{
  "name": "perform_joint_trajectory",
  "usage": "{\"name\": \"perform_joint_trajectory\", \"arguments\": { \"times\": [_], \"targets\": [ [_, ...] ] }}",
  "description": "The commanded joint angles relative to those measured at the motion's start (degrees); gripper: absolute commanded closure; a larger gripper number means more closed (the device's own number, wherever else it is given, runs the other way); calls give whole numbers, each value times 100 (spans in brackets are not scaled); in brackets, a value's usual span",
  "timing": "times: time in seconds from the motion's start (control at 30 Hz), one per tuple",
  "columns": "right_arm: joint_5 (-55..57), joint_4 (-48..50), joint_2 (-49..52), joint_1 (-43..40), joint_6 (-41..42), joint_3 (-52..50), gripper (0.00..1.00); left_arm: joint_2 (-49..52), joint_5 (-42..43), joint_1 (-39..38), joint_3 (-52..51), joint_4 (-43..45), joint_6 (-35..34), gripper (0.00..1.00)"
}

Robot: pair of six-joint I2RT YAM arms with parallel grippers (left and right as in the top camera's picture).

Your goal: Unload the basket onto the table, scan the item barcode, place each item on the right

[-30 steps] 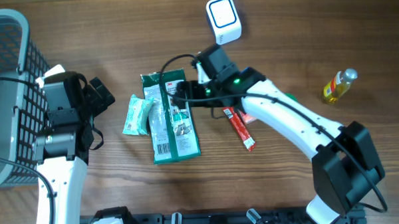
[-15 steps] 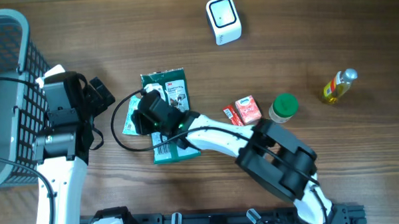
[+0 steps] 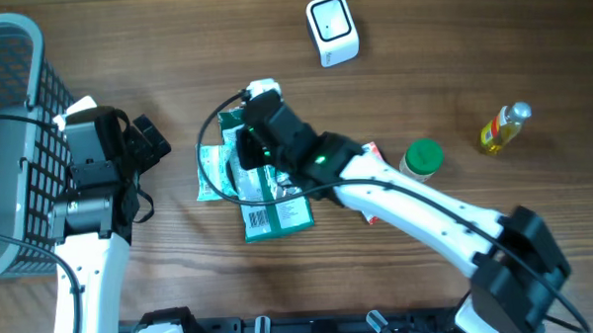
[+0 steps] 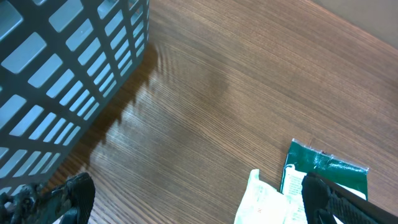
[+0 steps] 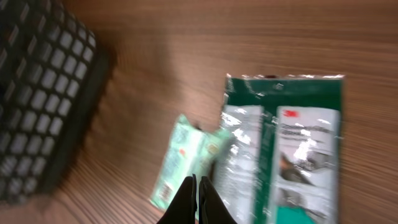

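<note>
A dark green 3M packet (image 3: 278, 209) lies flat mid-table, its barcode label showing at the near end. A pale green wipes packet (image 3: 214, 175) lies against its left side. The white barcode scanner (image 3: 331, 29) stands at the far edge. My right arm (image 3: 321, 164) reaches over the green packet (image 5: 298, 155). My right gripper (image 5: 198, 190) is shut, hovering over the seam between the pale packet (image 5: 186, 162) and the green one, with nothing seen between its fingers. My left gripper (image 4: 199, 205) is open over bare wood, left of the pale packet (image 4: 267, 200).
A grey mesh basket (image 3: 9, 147) fills the left edge. It is close on the left in the left wrist view (image 4: 62, 68). A red carton (image 3: 367, 152), a green-lidded jar (image 3: 422, 158) and a yellow bottle (image 3: 503, 128) stand to the right.
My right gripper has gone from open to shut while its arm swept over the packets. The green packet has shifted slightly toward the near right. The left arm has not moved.
</note>
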Motion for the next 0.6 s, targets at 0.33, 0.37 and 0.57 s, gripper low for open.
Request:
{"name": "perform_joint_trajectory", "arguments": {
  "times": [0.33, 0.37, 0.57],
  "targets": [
    [-1134, 1676, 2369, 407, -28, -48, 45, -15, -72, 22, 48, 15, 50, 0],
    [-1134, 1742, 2468, 422, -28, -48, 51, -15, -72, 22, 48, 15, 50, 0],
    [-999, 1788, 1613, 313, -116, 7, 96, -15, -72, 22, 48, 15, 50, 0]
  ]
}}
